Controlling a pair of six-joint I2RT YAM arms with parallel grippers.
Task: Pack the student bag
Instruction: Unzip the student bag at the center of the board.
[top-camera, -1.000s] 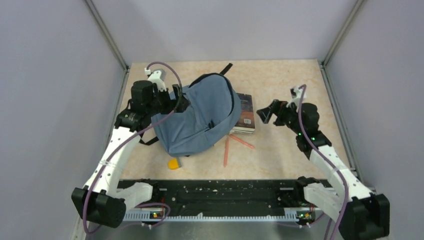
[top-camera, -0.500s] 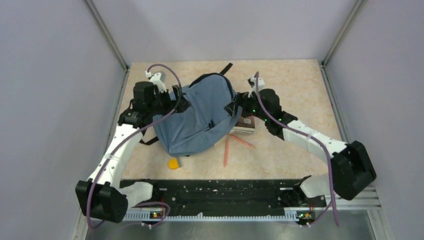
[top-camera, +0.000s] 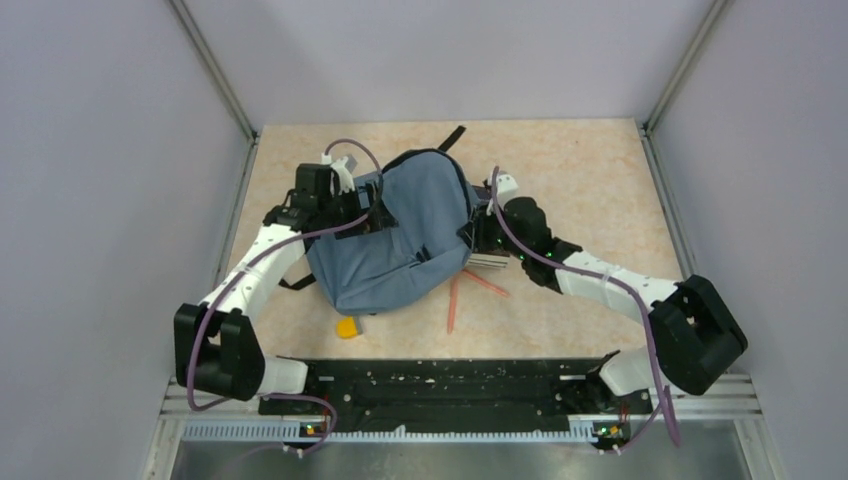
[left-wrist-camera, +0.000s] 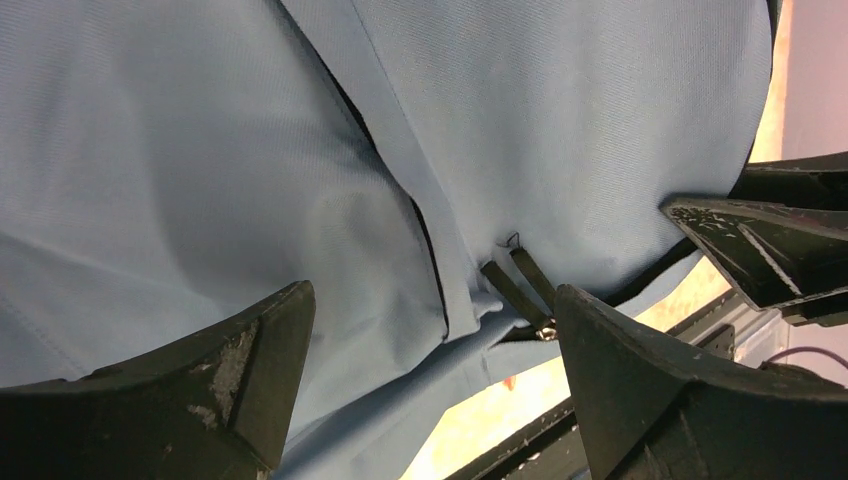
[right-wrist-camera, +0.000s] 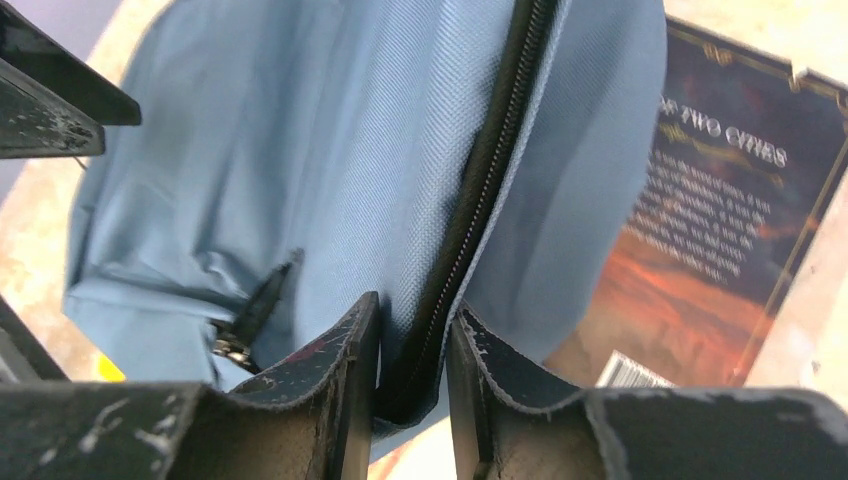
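The student bag (top-camera: 400, 235), slate-blue with black zipper trim, lies on the table's left middle. My left gripper (top-camera: 366, 205) hovers at its upper left side, open; in the left wrist view the left gripper (left-wrist-camera: 435, 320) has both fingers spread wide over the bag's fabric (left-wrist-camera: 300, 150), with two black zipper pulls (left-wrist-camera: 515, 285) between them. My right gripper (top-camera: 470, 232) is at the bag's right edge. In the right wrist view the right gripper (right-wrist-camera: 412, 315) pinches the black zippered edge (right-wrist-camera: 480, 190) of the bag (right-wrist-camera: 300, 150).
A dark book (top-camera: 492, 262) (right-wrist-camera: 720, 190) lies beside the bag's right edge, partly under my right arm. Two orange pencils (top-camera: 452, 300) lie in front of the bag. A small yellow object (top-camera: 347, 327) sits near the bag's front left corner. Grey walls enclose the table.
My right arm swung left from the table's right side to the bag's right edge, and its jaws closed on the zipper edge. The left gripper moved right, further over the bag.
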